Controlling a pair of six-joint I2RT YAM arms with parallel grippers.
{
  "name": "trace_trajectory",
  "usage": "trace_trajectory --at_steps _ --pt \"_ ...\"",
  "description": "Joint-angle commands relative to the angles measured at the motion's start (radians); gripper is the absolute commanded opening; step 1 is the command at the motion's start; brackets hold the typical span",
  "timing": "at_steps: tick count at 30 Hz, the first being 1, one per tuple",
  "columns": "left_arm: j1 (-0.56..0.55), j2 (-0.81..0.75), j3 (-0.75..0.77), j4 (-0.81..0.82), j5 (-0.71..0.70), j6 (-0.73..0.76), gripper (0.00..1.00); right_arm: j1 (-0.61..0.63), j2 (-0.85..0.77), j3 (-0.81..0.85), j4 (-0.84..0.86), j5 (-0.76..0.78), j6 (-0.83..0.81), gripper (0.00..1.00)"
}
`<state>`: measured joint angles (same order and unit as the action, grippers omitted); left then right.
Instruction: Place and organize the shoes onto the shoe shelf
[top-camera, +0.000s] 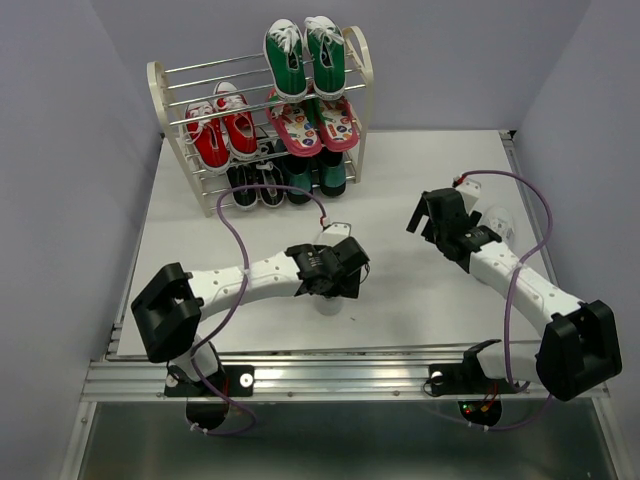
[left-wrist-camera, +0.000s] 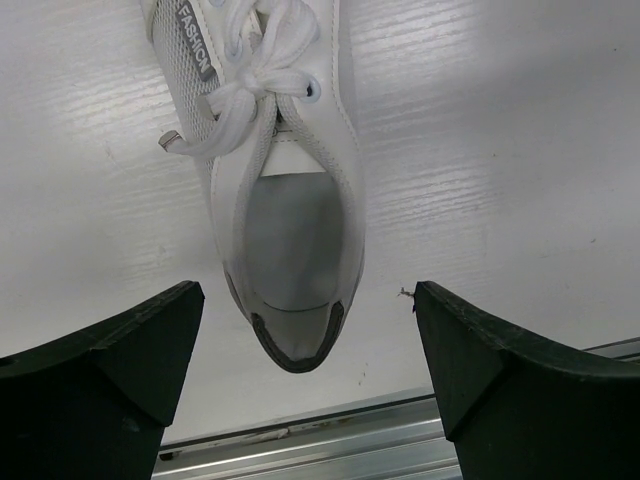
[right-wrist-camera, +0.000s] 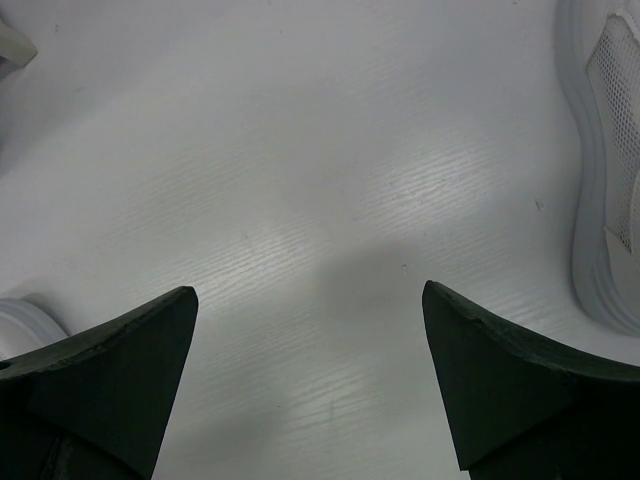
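Pale walls stand around a white table (top-camera: 420, 300), and the shoe shelf (top-camera: 157, 85) stands at its far left corner. On the top tier, the green sneakers (top-camera: 305, 55) sit at the right side. On the middle tier, the red sneakers (top-camera: 222, 125) are at the left and the pink sandals (top-camera: 312, 125) just beside them at the right. On the bottom tier, the black sneakers (top-camera: 255, 188) are at the left; the dark things to their right I cannot identify.

Both white shoes are on the table, well apart from the shelf. From above, the left gripper (top-camera: 335, 275) hides most of the white sneaker (top-camera: 330, 303) under it. The left wrist view shows much more. This white sneaker (left-wrist-camera: 290, 200) lies flat with its heel between the fingers (left-wrist-camera: 110, 370), and the claw is spread wide, with a gap to the shoe on each side.

The right gripper (top-camera: 438, 215) is near the second white sneaker (top-camera: 503, 222). In its own wrist view the claw is also spread. Only bare table lies between the fingers (right-wrist-camera: 520, 380), and the second white sneaker (right-wrist-camera: 610, 180) is at the right edge, outside them.
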<state>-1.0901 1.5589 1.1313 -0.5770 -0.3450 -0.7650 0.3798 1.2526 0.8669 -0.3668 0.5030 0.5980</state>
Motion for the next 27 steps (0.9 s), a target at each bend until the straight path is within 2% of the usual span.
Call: trace_trajectory --at_steps 1,7,8,9,10,11,18,21,23,27 --pt "0.016 0.019 -0.028 0.022 0.018 0.012 0.99 -0.005 0.01 0.007 0.012 0.019 -0.015 1.0" --pt "0.038 0.078 -0.042 0.02 0.005 -0.022 0.99 -0.005 0.013 0.006 0.012 0.023 -0.017 1.0" --pt "0.044 0.082 -0.036 0.019 0.003 -0.025 0.92 -0.005 0.016 0.006 0.012 0.025 -0.015 1.0" --pt "0.044 0.092 -0.018 0.011 -0.017 -0.031 0.75 -0.005 0.018 0.007 0.012 0.023 -0.015 1.0" --pt "0.044 0.09 -0.007 0.006 -0.028 -0.049 0.17 -0.005 0.018 0.007 0.012 0.019 -0.017 1.0" --pt "0.044 0.078 0.002 -0.001 -0.041 -0.063 0.0 -0.005 0.018 0.007 0.012 0.017 -0.015 1.0" --pt "0.042 -0.031 0.059 -0.084 -0.181 -0.088 0.0 -0.005 0.016 0.006 0.012 0.023 -0.018 1.0" --pt "0.042 -0.092 0.125 -0.183 -0.316 -0.091 0.0 -0.005 0.018 0.006 0.011 0.029 -0.021 1.0" --pt "0.041 -0.129 0.168 -0.201 -0.36 -0.059 0.0 -0.005 0.019 0.009 0.012 0.031 -0.02 1.0" --pt "0.039 -0.25 0.289 -0.141 -0.423 0.102 0.0 -0.005 0.024 0.012 0.011 0.042 -0.024 1.0"
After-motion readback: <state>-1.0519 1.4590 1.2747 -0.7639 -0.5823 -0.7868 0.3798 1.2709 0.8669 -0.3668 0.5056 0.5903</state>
